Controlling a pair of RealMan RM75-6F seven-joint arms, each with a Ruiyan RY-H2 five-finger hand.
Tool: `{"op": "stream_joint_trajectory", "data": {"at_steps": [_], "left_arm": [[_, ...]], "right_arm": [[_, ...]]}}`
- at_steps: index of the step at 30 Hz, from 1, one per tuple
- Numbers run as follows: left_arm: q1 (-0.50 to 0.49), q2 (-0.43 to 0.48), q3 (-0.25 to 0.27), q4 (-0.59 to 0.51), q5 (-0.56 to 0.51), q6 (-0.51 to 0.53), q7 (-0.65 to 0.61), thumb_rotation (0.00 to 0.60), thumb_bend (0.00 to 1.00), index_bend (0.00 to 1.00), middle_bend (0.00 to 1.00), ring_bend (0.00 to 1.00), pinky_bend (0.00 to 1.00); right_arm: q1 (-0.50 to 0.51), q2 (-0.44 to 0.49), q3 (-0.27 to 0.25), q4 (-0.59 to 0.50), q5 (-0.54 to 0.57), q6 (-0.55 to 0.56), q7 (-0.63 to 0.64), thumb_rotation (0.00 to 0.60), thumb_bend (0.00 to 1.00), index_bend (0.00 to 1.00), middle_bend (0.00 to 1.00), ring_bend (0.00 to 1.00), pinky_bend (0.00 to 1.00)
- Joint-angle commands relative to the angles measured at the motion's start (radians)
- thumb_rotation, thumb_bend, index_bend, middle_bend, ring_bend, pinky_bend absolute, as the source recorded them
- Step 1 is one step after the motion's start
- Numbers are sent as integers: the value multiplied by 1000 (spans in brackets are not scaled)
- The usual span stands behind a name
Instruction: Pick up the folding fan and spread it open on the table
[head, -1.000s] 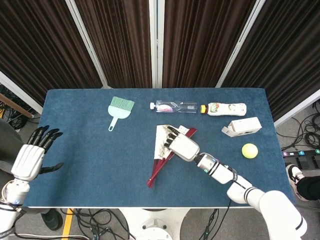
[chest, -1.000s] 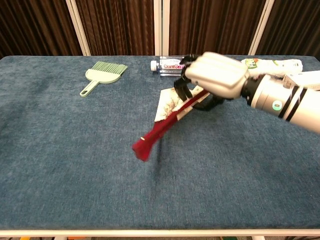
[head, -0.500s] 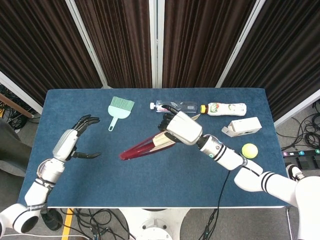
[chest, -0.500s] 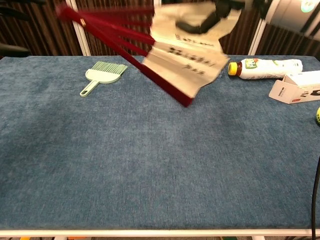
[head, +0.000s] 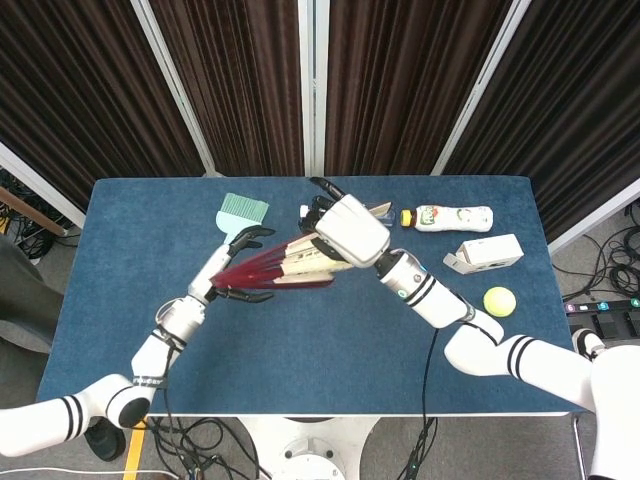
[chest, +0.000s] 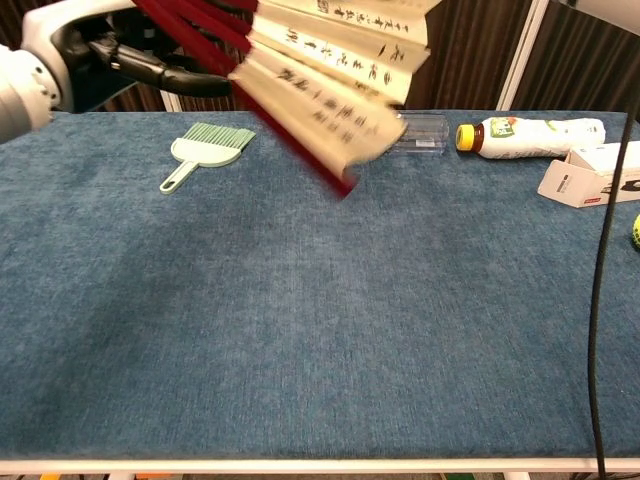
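The folding fan (head: 285, 270) is in the air above the table, partly spread, with cream lettered paper (chest: 335, 65) and dark red ribs (chest: 190, 20). My right hand (head: 345, 228) grips its paper end from above; the chest view does not show this hand. My left hand (head: 232, 268) is at the fan's red rib end, with fingers (chest: 160, 68) spread above and below the ribs and not clearly closed on them. In the chest view the fan hides part of the back of the blue table (chest: 320, 330).
A green hand brush (head: 240, 215) lies at the back left. Behind the fan lies a clear water bottle (chest: 422, 130). A white bottle with a yellow cap (head: 455, 215), a white box (head: 487, 252) and a yellow ball (head: 499, 301) are at the right.
My right hand has carried the fan higher and leftwards, off the table. My left hand has come in from the table's left edge to the fan's red end. The fan is spread wider.
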Motion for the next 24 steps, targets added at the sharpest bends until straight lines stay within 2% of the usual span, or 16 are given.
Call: {"op": "stream_joint_trajectory", "data": {"at_steps": [1, 8, 11, 16, 20, 24], "left_arm": [[-26, -48, -19, 28, -58, -14, 73, 600, 0, 205, 165, 52, 237], [-29, -88, -28, 63, -108, -17, 97, 600, 0, 195, 165, 52, 239], [-32, -105, -36, 84, -123, -14, 106, 600, 0, 222, 188, 61, 245], [-28, -170, -78, 128, -185, 47, 154, 600, 10, 392, 336, 218, 390], [-19, -184, -80, 148, -209, 70, 209, 600, 133, 530, 503, 370, 536], [-9, -171, -61, 164, -207, 80, 279, 600, 246, 602, 588, 443, 639]], "right_arm": [[11, -5, 13, -9, 18, -12, -22, 600, 663, 864, 637, 373, 122], [19, -10, 27, -18, 44, -16, -56, 600, 660, 863, 637, 373, 118], [25, -19, 36, -15, 59, -20, -64, 600, 660, 862, 637, 374, 118], [31, -23, 42, -18, 71, -21, -75, 600, 660, 855, 637, 374, 118], [22, -10, 37, -20, 70, -11, -84, 600, 660, 855, 637, 374, 117], [5, 10, 24, -31, 56, 9, -79, 600, 660, 855, 637, 374, 117]]}}
